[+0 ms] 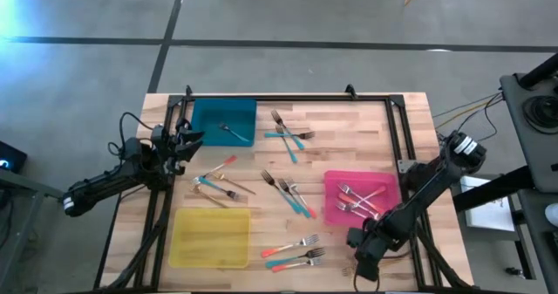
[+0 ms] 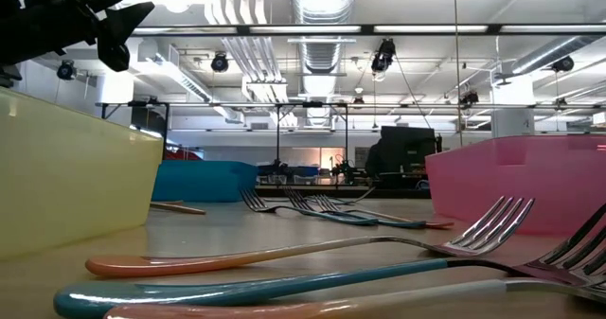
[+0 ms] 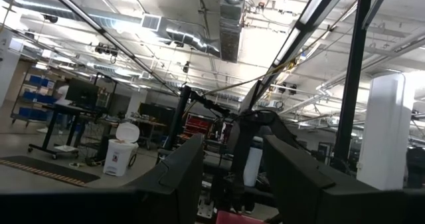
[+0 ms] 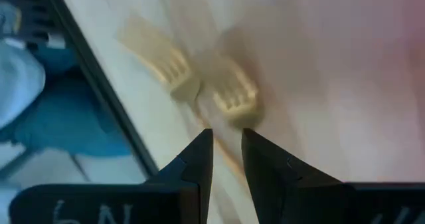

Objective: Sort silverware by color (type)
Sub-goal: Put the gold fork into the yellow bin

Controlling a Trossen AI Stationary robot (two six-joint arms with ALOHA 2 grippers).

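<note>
Now the right hand [image 1: 359, 257] hangs low over the front right corner of the wooden counter [image 1: 349, 133], just in front of the pink tray [image 1: 333, 208]; its wrist view shows the two fingers [image 4: 199, 159] standing a narrow gap apart with nothing between them, over two blurred fork heads, so it looks empty, though the blur leaves that a little unsure. The left hand [image 1: 185, 141] sits at the counter's left edge beside the teal tray [image 1: 209, 128], fingers partly open and holding nothing. One fork [image 1: 234, 132] lies in the teal tray; several forks [image 1: 359, 198] lie in the pink tray; the yellow tray [image 1: 209, 237] sits at the front left. Loose forks are scattered mid-counter: a teal-handled cluster [image 1: 289, 137] near the back, gold and coral ones [image 1: 218, 185] at left, two coral-handled forks [image 1: 292, 250] at the front.
</note>
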